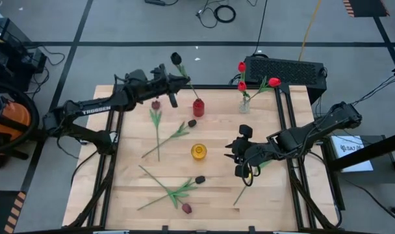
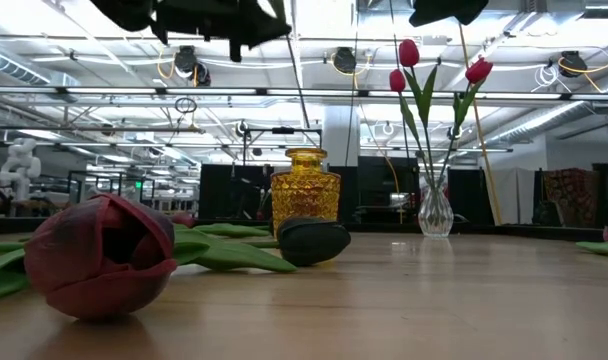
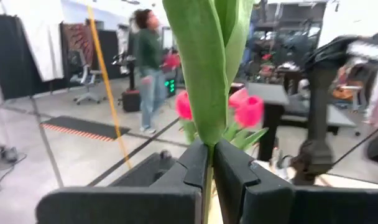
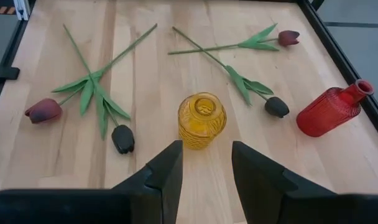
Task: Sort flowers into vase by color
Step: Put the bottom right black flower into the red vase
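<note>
My left gripper [image 1: 176, 83] is at the far middle of the table, shut on a tulip with a near-black head [image 1: 177, 58]. The tulip's stem runs down to the mouth of the red vase [image 1: 198, 107]. My right gripper [image 1: 239, 156] is open and hovers right of the yellow vase [image 1: 198, 151], which shows just ahead of its fingers [image 4: 202, 120]. A clear vase [image 1: 244, 105] at the far right holds three red tulips [image 2: 409, 52]. Two maroon-headed [image 1: 156, 104] and two near-black-headed [image 1: 192, 122] tulips lie flat on the table. Another stem [image 1: 244, 188] lies below my right gripper. My left gripper pinches the tulip's stem at the base of its leaf [image 3: 209, 148] between the two fingers, coming level from the table's left and lying across the stem. The flower is lifted and slightly tilted, with head and leaf [image 3: 204, 68] above the fingers and the stem hanging toward the red vase.
A dark box [image 1: 285, 70] sits behind the table's far right edge. A maroon head [image 2: 104, 255] and a near-black head [image 2: 314, 240] lie close to the low camera. The wood between the yellow vase and the near edge [image 1: 210, 214] holds two crossed tulips. A person stands in the room beyond [image 3: 145, 56].
</note>
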You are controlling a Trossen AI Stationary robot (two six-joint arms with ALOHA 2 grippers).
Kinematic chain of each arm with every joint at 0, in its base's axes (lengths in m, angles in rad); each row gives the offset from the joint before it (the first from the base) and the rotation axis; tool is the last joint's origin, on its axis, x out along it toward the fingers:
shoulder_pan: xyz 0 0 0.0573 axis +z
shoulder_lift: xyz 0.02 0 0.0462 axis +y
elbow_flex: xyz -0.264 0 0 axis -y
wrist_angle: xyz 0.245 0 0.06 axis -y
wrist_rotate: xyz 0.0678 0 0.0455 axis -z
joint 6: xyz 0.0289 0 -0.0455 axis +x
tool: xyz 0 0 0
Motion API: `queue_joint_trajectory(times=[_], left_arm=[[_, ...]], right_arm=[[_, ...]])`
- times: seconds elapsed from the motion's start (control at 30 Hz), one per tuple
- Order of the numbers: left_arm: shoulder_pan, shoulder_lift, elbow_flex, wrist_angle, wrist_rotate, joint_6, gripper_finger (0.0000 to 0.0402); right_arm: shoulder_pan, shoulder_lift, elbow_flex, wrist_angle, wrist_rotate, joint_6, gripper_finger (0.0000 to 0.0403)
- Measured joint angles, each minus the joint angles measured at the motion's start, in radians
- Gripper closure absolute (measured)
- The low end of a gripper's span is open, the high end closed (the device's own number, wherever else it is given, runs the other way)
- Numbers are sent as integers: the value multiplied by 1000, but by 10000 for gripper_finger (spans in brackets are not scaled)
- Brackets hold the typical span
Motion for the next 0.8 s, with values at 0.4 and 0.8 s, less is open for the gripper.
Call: queue_joint_trajectory(times=[0.4,0.8], left_arm=[[82,145,0,123,80,-112,380],[110,136,-122,260,102,-172,379]], right_arm=[[10,0,-1,-55,-4,63,273],[86,0,-1,-90,5,146,273]])
